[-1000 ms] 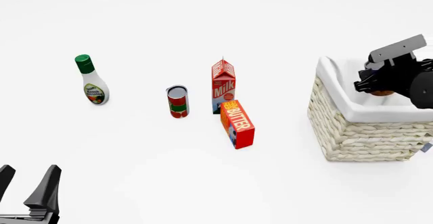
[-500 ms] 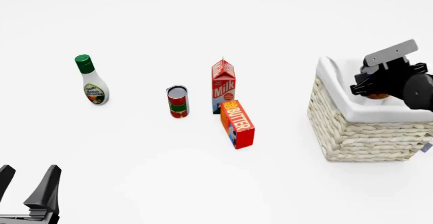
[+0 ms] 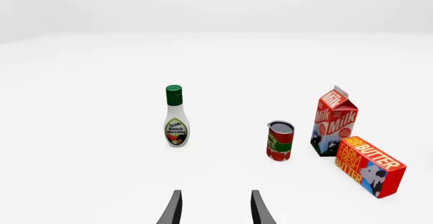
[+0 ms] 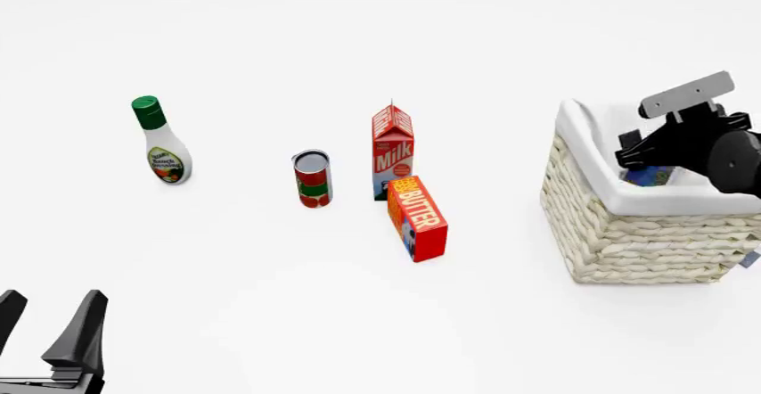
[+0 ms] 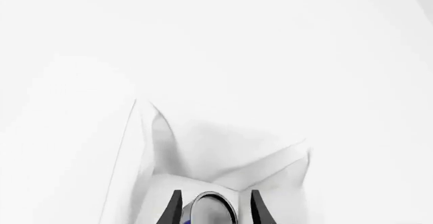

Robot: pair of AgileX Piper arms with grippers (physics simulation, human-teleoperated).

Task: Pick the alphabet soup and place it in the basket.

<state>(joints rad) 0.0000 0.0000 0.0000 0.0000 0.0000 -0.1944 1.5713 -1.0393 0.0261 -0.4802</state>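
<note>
The alphabet soup (image 5: 211,209) lies down inside the basket (image 4: 642,233), just beyond and between the tips of the right gripper (image 5: 214,206), whose fingers stand apart with a gap on either side of the can's silvery rim. In the front view a patch of its blue label (image 4: 650,176) shows below the fingers, against the white lining. The release looks done, so the step in hand is the withdrawal: it should go straight up along the line of the fingers, keeping them spread so neither tip drags the can or catches the folded cloth, and only then swing clear of the rim.

The left gripper (image 3: 214,211) hangs idle over the tabletop (image 4: 356,323), fingers apart around nothing.

Counted: two cans, the soup and a red-and-green can (image 4: 313,179); one dressing bottle (image 4: 159,142); one milk carton (image 4: 393,151); one butter box (image 4: 418,218); one basket.
</note>
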